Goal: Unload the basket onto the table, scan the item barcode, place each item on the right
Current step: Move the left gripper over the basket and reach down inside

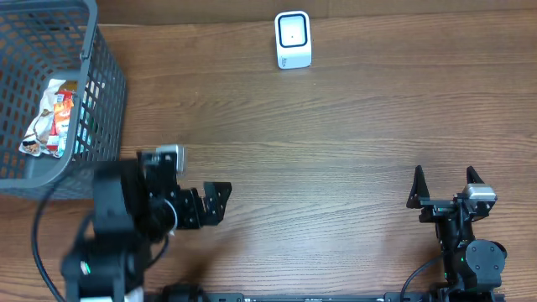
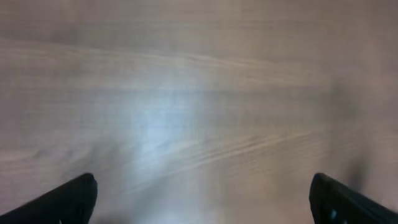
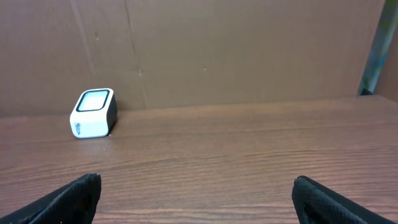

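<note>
Leftward, grey basket (image 1: 107, 99) around snack packet (image 1: 50, 119)

Here's a wood-grain surface (image 1: 352, 126), smooth with a soft sheen — the basket (image 1: 107, 92) looks grey matt plastic mesh, the scanner (image 1: 293, 39) glossy white plastic, and the packet (image 1: 50, 122) inside — crinkled shiny foil.

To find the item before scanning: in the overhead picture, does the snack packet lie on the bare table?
No, the snack packet lies inside the grey basket at the left side of the picture.
</note>
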Motion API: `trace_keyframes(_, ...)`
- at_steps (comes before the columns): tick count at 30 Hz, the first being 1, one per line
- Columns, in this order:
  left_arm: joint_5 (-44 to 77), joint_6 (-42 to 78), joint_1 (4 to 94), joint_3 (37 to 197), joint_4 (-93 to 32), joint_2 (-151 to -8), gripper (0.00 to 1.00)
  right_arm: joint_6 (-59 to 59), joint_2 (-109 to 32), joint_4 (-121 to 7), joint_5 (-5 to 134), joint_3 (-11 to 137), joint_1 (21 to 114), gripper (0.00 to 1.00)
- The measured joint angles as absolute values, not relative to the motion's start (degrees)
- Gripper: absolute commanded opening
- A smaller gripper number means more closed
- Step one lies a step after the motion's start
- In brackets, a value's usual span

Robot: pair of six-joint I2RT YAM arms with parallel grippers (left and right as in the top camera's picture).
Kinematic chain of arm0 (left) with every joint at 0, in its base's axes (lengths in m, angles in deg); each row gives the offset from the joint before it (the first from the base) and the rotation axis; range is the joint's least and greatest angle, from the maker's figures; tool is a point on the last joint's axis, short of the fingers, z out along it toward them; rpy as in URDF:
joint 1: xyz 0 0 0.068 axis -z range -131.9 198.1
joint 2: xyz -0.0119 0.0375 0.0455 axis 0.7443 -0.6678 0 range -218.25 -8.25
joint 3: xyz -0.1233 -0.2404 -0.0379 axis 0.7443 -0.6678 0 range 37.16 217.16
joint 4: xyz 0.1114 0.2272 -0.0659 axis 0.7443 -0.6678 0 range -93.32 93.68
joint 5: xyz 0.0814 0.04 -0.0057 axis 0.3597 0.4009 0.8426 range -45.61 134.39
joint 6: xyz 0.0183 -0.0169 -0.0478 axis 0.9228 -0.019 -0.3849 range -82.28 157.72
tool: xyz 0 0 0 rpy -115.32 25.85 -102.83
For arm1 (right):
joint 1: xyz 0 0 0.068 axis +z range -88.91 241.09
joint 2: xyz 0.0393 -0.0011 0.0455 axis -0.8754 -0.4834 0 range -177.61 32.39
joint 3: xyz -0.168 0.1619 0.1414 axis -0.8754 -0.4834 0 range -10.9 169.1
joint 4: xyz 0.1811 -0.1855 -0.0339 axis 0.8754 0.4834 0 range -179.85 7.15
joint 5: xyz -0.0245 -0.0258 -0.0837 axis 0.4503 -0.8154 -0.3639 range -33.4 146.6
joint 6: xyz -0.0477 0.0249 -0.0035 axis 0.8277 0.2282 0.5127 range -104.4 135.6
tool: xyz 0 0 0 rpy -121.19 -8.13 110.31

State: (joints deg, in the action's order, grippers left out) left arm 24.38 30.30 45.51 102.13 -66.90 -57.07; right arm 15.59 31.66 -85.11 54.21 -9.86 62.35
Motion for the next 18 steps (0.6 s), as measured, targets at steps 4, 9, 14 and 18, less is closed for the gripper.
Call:
trace_keyframes(4,24.40,32.31,45.51,115.68,-79.17,-69.00,1.00,15.56,31.66,-85.11,54.21,-9.86,62.30,1.00)
trace_keyframes(9,24.38,33.47,45.51,126.67,-86.47,-81.15,1.00,15.59,31.66,-85.11,54.21,-9.86,62.30,1.00)
trace_keyframes(14,24.38,33.67,45.51,128.55,-86.38,-88.74,0.59,15.59,31.66,-85.14,54.21,-9.86,62.30,1.00)
trace_keyframes(18,24.42,33.69,45.51,128.57,-86.01,-92.63,0.04,15.59,31.66,-85.11,54.23,-9.86,62.30,1.00)
